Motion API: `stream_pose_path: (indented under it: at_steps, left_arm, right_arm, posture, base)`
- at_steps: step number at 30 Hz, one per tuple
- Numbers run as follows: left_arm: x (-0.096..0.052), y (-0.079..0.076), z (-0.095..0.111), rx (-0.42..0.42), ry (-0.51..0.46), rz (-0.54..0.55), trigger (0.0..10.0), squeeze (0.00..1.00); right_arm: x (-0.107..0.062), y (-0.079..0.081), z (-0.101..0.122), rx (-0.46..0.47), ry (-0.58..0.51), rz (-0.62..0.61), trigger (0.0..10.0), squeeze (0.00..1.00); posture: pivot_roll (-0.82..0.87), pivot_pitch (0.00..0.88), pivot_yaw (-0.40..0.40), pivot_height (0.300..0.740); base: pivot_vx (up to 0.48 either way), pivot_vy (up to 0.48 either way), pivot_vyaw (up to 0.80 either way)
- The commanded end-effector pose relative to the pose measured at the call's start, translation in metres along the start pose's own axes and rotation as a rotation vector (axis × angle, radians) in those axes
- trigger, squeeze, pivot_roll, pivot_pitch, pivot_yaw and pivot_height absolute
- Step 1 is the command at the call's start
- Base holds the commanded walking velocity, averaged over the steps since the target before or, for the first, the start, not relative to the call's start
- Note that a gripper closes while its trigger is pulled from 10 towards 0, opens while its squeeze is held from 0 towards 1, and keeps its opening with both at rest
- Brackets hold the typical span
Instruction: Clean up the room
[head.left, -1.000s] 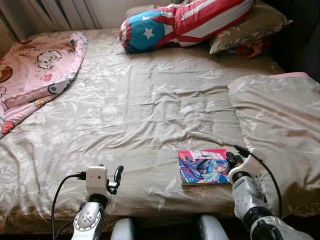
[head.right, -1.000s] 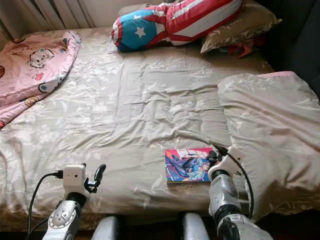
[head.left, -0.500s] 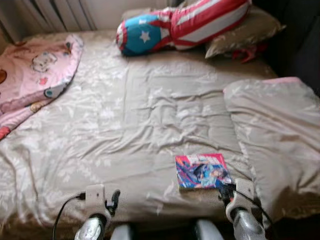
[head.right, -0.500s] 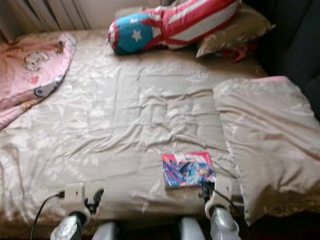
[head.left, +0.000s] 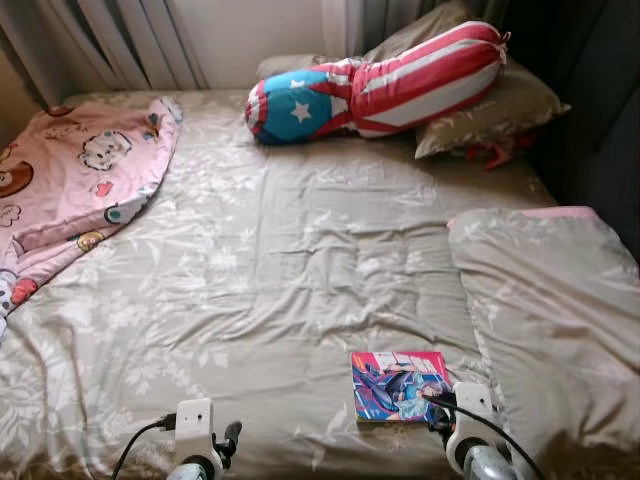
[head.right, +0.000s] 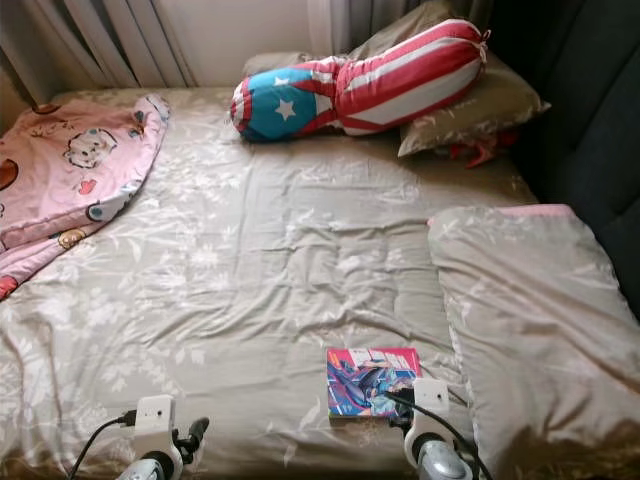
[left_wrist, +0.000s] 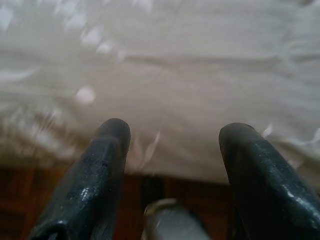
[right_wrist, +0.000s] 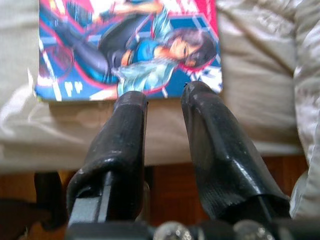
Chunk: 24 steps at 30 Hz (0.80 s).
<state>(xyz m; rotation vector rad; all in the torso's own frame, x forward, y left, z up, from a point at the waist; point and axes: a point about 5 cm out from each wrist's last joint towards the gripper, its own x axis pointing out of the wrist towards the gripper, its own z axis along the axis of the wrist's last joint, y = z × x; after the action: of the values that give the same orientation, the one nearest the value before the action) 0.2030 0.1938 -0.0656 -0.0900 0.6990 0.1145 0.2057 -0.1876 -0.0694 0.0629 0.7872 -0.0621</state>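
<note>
Lying flat near the bed's (head.left: 260, 270) front edge, the comic book (head.left: 397, 385) sits just beyond the right hand (right_wrist: 164, 100), whose fingers stand slightly parted, gripping nothing. The left hand (left_wrist: 172, 132) hovers spread apart, well away from it.

Bed (head.left: 280, 250): covered by wrinkled beige leaf-print sheet, spans most of head views.
Far left corner: pink cartoon-print blanket (head.left: 70, 190), bunched, draped over edge.
Head end: beige pillow (head.left: 490, 100) with red-white-blue star-and-stripe bolster cushion (head.left: 380, 85) lying across it; small red item (head.left: 495, 150) just beside pillow, identity unclear.
Right side: folded beige duvet (head.left: 550, 320), pink lining at top edge.
Near edge: comic book (head.left: 400, 385) flat, cover up, just beside duvet.
</note>
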Motion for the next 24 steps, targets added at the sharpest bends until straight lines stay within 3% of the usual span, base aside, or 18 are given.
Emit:
stream_pose_path:
  at_steps: [1, 11, 14, 24]
  left_arm:
    - [-0.007, 0.006, -0.021, 0.016, 0.086, 0.021, 10.0, 0.0]
    - [-0.011, 0.013, -0.029, 0.011, 0.116, 0.056, 10.0, 0.0]
    - [-0.012, 0.016, -0.03, 0.016, 0.126, 0.067, 10.0, 0.0]
    - [-0.011, 0.015, -0.03, 0.012, 0.131, 0.082, 10.0, 0.0]
  right_arm:
    - [-0.006, -0.007, -0.019, -0.015, 0.075, -0.008, 10.0, 0.0]
    - [-0.012, -0.018, -0.033, -0.068, 0.119, -0.047, 10.0, 0.0]
    - [-0.011, -0.008, -0.035, -0.079, 0.122, -0.039, 10.0, 0.0]
    - [-0.013, -0.008, -0.041, -0.099, 0.147, -0.031, 10.0, 0.0]
  posture:
    - [-0.06, 0.048, 0.006, 0.74]
    - [-0.08, 0.042, 0.02, 0.74]
    - [-0.08, 0.038, 0.022, 0.74]
    - [-0.08, 0.034, 0.019, 0.74]
  base:
    - [0.0, 0.0, 0.0]
    - [0.0, 0.0, 0.04]
    - [0.0, 0.0, 0.76]
    - [0.0, 0.0, 0.8]
